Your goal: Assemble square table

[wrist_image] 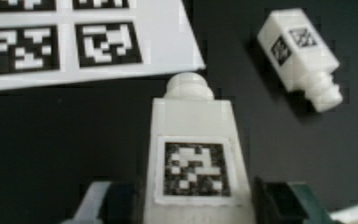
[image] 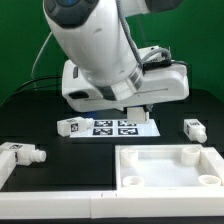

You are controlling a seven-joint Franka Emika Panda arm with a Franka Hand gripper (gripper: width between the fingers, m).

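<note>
Between the claw's (wrist_image: 190,205) fingers sits a tagged leg (wrist_image: 195,140).

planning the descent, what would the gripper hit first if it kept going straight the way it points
Probably the black table, met first by the stubby white plastic leg with a black-and-white tag, held up between the gripper's fingers.

Square panel (image: 170,167) near; legs (image: 193,127) scattered.
</note>
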